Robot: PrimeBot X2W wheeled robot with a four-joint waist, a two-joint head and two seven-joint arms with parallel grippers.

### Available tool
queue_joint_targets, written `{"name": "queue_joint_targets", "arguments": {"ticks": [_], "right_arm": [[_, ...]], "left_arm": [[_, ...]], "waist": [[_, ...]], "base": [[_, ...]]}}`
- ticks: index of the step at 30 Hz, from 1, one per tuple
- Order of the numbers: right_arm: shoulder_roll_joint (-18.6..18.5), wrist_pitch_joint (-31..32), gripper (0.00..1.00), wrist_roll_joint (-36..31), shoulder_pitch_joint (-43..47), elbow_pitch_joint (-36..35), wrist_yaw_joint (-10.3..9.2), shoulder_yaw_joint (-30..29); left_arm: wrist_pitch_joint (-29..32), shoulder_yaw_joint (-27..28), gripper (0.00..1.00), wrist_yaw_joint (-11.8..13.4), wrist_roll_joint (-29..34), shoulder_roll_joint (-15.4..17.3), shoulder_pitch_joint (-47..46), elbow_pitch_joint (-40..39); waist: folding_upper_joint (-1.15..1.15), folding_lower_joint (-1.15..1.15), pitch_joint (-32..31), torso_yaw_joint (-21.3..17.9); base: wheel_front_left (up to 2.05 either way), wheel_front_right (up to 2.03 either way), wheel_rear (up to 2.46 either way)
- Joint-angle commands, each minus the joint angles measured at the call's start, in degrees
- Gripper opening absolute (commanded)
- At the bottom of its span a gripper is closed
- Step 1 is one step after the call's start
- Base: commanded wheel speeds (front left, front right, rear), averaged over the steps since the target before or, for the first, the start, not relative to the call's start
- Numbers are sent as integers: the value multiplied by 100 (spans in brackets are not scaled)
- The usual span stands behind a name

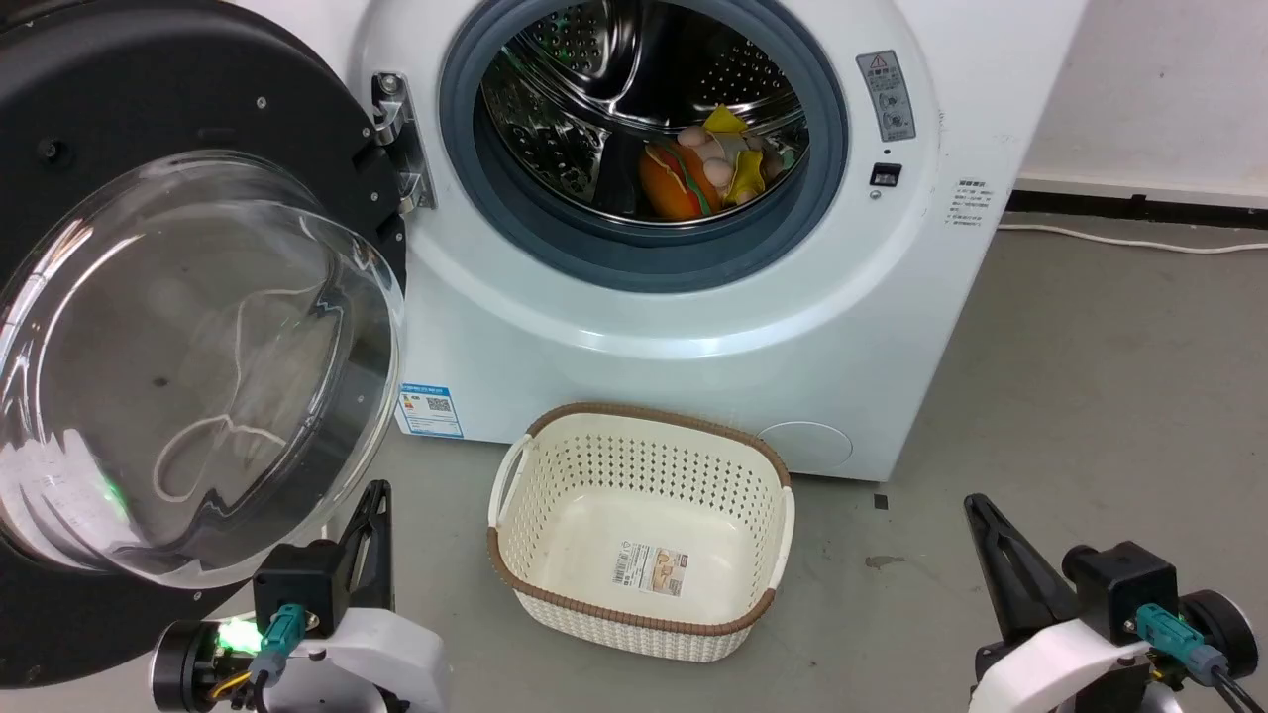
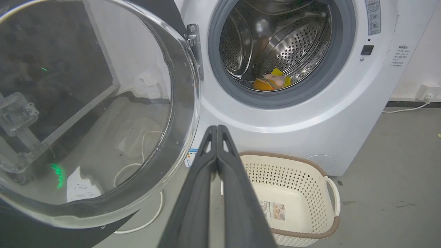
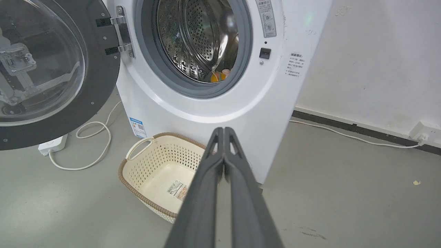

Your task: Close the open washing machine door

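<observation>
- Our left gripper (image 1: 379,487) sits low on the left. Its two dark fingers are pressed flat together, with nothing caught between them.
- From the left wrist we see the same thing: the fingers (image 2: 206,179) meet in one tight line all the way up to the tips.
- Over to our right gripper (image 1: 974,498), low on the right. It is clamped to a single point too, and it grips nothing.
- The right wrist view agrees, with both fingers (image 3: 241,193) closed against each other above bare grey floor (image 3: 344,193).
- Just above the left fingertips hangs the washing machine door (image 1: 188,376). We cannot tell whether the tips touch its lower rim.
- That door is swung wide open to the left of the drum opening (image 1: 644,267), black frame outermost and clear glass bowl bulging towards us.
- It hangs on a metal hinge (image 1: 396,139) at the left edge of the white washing machine (image 1: 693,337).
- Inside the steel drum lie some soft toys (image 1: 693,168), orange and yellow among them.
- Between our two grippers, on the floor just in front of the machine, stands a cream perforated basket (image 1: 644,411) with a brown rim and a label (image 1: 649,569) on its bottom.
- Further out, under the open door, a white cable (image 3: 89,162) loops across the floor.
</observation>
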Motion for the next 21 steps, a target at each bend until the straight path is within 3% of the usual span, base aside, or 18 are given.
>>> {"name": "queue_joint_targets", "arguments": {"ticks": [1, 17, 18, 21], "right_arm": [[29, 3, 0, -43, -71, 10, 5, 1], [29, 3, 0, -43, -71, 10, 5, 1], [0, 0, 100, 2, 1, -1, 0, 0], [0, -12, 100, 20, 3, 0, 0, -11]], "left_arm": [[2, 12, 0, -32, 15, -5, 78, -24], [2, 12, 0, -32, 15, -5, 78, -24], [0, -1, 100, 1, -1, -1, -2, 2], [-13, -14, 100, 4, -6, 0, -6, 3]], "waist": [[0, 0, 0, 0], [0, 0, 0, 0], [0, 0, 0, 0], [0, 0, 1, 0]], "base": [[0, 0, 0], [0, 0, 0], [0, 0, 0], [0, 0, 0]]}}
